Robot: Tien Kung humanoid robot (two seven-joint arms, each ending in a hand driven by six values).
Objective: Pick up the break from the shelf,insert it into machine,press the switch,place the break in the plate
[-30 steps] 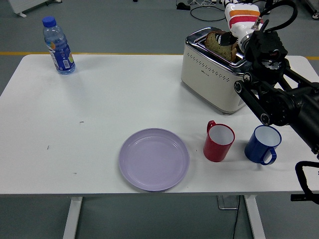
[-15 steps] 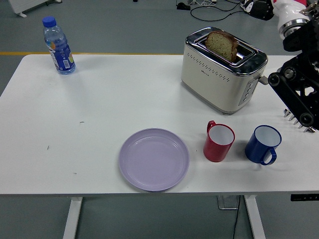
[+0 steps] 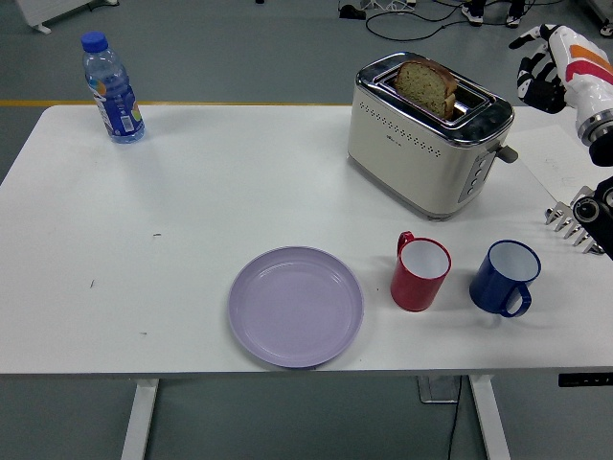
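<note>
From the head view, the bread slice is standing in the toaster slot, awaiting the switch. The right hand is hovering beside it, seemingly loosely curled, holding nothing. The plate is lying empty.

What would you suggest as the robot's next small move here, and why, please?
Probably bring the right hand down to the lever on the toaster and press it. The bread already stands in a slot but rides high, the lever looks unpressed, and the hand hangs empty just right of the toaster. The plate stays bare.
</note>
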